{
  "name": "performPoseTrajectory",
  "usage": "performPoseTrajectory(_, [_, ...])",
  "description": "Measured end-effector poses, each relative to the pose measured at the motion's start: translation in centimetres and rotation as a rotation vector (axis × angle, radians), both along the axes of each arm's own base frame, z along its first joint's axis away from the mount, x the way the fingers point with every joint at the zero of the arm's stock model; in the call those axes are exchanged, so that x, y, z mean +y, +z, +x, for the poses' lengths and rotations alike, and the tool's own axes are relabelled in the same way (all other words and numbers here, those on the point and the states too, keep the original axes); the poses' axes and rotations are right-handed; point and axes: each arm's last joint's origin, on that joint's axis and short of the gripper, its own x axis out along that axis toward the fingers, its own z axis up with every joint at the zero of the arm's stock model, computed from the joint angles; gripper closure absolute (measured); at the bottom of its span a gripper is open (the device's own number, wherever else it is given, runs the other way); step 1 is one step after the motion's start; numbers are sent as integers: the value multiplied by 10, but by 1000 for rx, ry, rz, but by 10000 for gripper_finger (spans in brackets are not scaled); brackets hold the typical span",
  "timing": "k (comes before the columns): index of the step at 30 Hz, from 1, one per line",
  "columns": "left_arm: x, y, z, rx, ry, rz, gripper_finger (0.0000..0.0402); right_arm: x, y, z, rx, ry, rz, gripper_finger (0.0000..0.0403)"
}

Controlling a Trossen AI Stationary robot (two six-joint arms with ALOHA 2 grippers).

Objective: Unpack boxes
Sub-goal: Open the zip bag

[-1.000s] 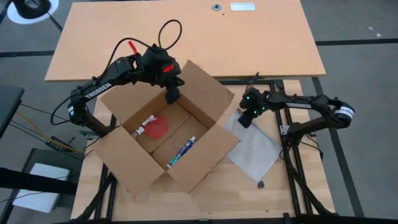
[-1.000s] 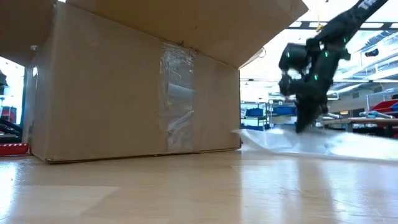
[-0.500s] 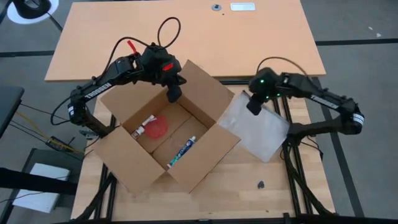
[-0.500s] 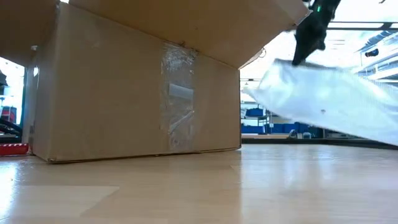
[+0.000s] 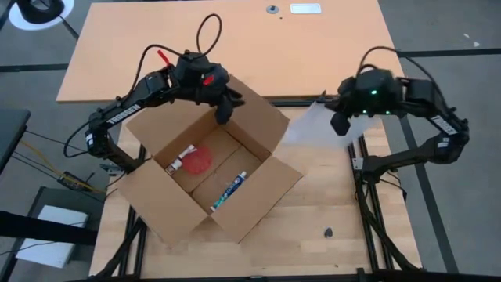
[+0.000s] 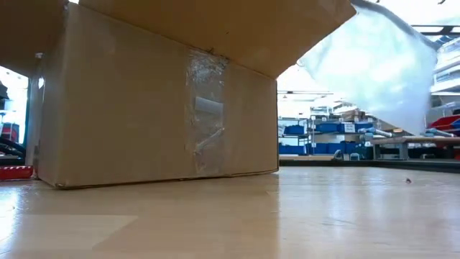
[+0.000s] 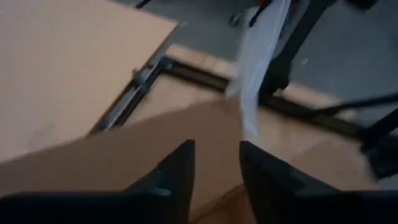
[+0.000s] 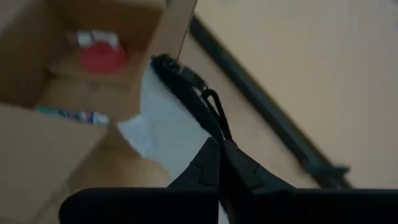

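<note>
Clamped on the clear plastic bag (image 5: pixel 313 125), the right gripper (image 5: pixel 340 125) is holding it in the air at about three o'clock from the plain brown corrugated cardboard carton (image 5: pixel 156 211), the bag hanging clear of the pale wooden table (image 5: pixel 329 204). That carton is sitting open at the table's middle with its four flaps spread, showing a red round lid (image 5: pixel 197 160), a small white bottle (image 5: pixel 181 160) and a blue-and-white tube (image 5: pixel 228 192) inside. Farther back, at the carton's twelve o'clock flap, the left gripper (image 5: pixel 225 110) is hovering with its fingers (image 7: pixel 177 177) parted, grasping nothing.
</note>
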Motion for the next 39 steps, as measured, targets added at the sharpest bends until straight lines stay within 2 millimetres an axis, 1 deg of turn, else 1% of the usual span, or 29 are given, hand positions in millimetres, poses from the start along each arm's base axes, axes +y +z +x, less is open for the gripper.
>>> performPoseTrajectory(4, [-4, 10, 5, -127, -64, -68, 222, 3, 16, 0, -111, 15, -50, 402])
performPoseTrajectory(8, [-16, 19, 13, -220, -108, -42, 214, 3, 23, 6, -165, 45, -102, 402])
performPoseTrajectory(13, [-30, 29, 20, -310, -45, 30, 214, 1, 25, 13, -177, 72, -149, 402])
performPoseTrajectory(16, [-37, 34, 23, -358, 10, 45, 214, 0, 27, 16, -184, 90, -176, 402])
performPoseTrajectory(20, [-49, 38, 30, -413, 35, 93, 214, 1, 29, 23, -214, 189, -188, 402])
performPoseTrajectory(24, [-56, 32, 42, -405, 65, 104, 214, 1, 26, 36, -200, 305, -193, 402])
performPoseTrajectory(25, [-57, 28, 46, -384, 71, 104, 214, 1, 25, 40, -190, 325, -193, 402])
performPoseTrajectory(30, [-67, 22, 58, -387, 60, 75, 214, 1, 19, 60, -179, 375, -179, 402])
performPoseTrajectory(33, [-74, 14, 67, -360, 19, 61, 214, 2, 14, 74, -160, 395, -170, 402])
performPoseTrajectory(36, [-74, 6, 73, -321, 18, 60, 214, 3, 9, 88, -154, 419, -174, 402])
performPoseTrajectory(39, [-72, 1, 72, -272, 25, 62, 214, 5, 4, 101, -145, 435, -168, 402])
